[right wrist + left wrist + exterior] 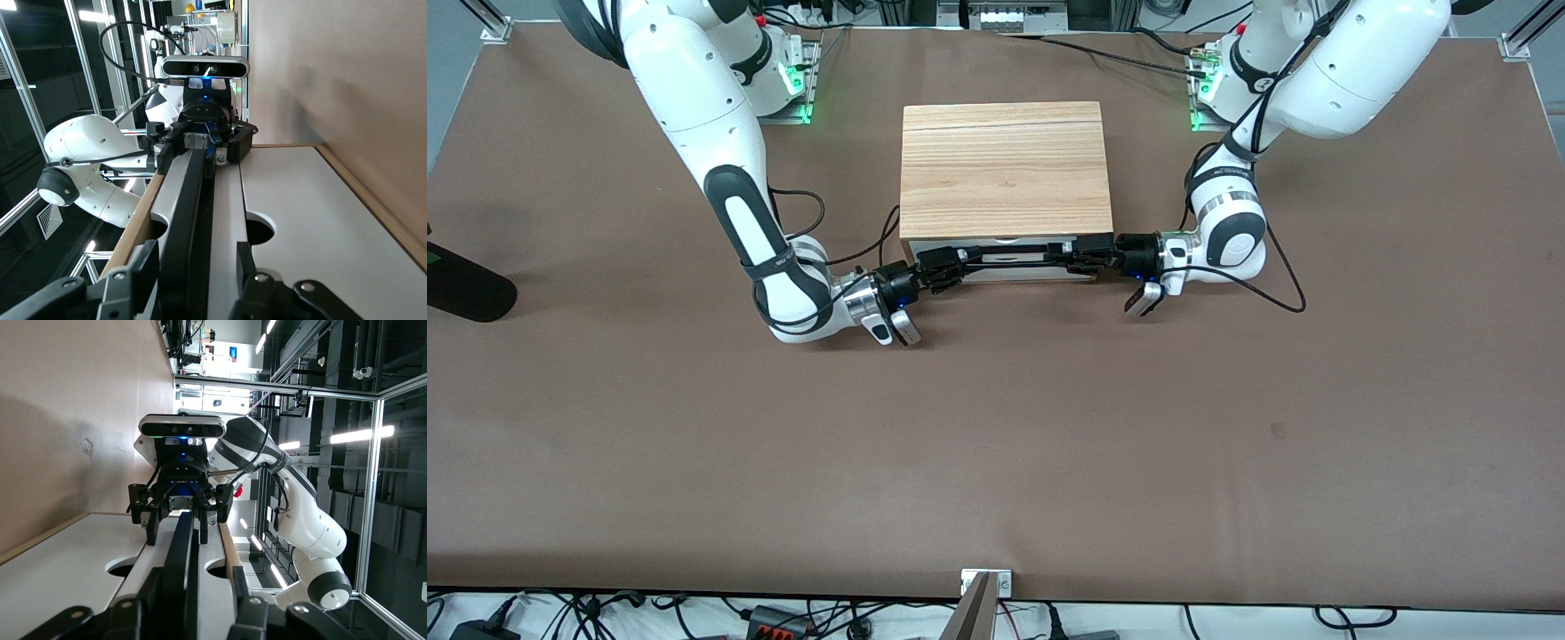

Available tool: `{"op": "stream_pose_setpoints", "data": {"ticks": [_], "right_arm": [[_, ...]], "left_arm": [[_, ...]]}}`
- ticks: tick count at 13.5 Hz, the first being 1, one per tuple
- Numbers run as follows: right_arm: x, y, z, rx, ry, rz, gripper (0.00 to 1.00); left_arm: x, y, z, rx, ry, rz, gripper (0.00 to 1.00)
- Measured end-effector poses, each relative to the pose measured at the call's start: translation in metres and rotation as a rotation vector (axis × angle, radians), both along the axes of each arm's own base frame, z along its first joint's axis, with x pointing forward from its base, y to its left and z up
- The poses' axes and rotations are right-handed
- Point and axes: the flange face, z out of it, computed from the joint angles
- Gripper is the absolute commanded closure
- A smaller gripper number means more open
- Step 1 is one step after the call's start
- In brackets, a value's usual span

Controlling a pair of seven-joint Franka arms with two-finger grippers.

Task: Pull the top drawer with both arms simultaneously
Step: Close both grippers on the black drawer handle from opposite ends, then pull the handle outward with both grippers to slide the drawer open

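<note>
The wooden box [1005, 169] stands mid-table. Its top drawer [1005, 246] has a white front and a wide black bar handle [1014, 258]. My left gripper [1069, 255] is at the handle's end toward the left arm. In the left wrist view it [197, 570] is open, its fingers straddling the handle [180, 553] with a gap on one side. My right gripper [959, 262] is at the handle's other end. In the right wrist view it [199, 245] is likewise open astride the handle [190, 220]. The drawer front [227, 213] looks level with the box's front.
The second white drawer [313, 220] sits just under the top one. Black cables [1280, 293] trail on the brown table beside each wrist. A black object [463, 284] lies at the table's edge toward the right arm's end. A metal bracket [985, 587] stands at the near edge.
</note>
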Motion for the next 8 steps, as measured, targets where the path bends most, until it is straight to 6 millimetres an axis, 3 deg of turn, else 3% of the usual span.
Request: {"op": "stream_pose_setpoints", "data": {"ticks": [1,2,4,8], "right_arm": [[0.0009,0.0,0.0012,0.006,0.002,-0.004,0.94],[0.0016,0.0001,0.0021,0.008,0.002,-0.005,1.0],[0.0028,0.0008,0.0053,0.015,-0.001,-0.005,1.0],[0.0028,0.0008,0.0053,0.016,-0.002,-0.005,1.0]], "left_arm": [[-0.0002,0.0003,-0.0011,-0.001,-0.003,0.002,0.61],[-0.0004,0.0007,-0.0022,-0.002,-0.004,0.004,0.63],[-0.0007,0.0019,-0.0053,-0.002,-0.001,0.009,0.65],[-0.0012,0.0041,-0.0092,-0.004,0.006,0.014,0.84]]}}
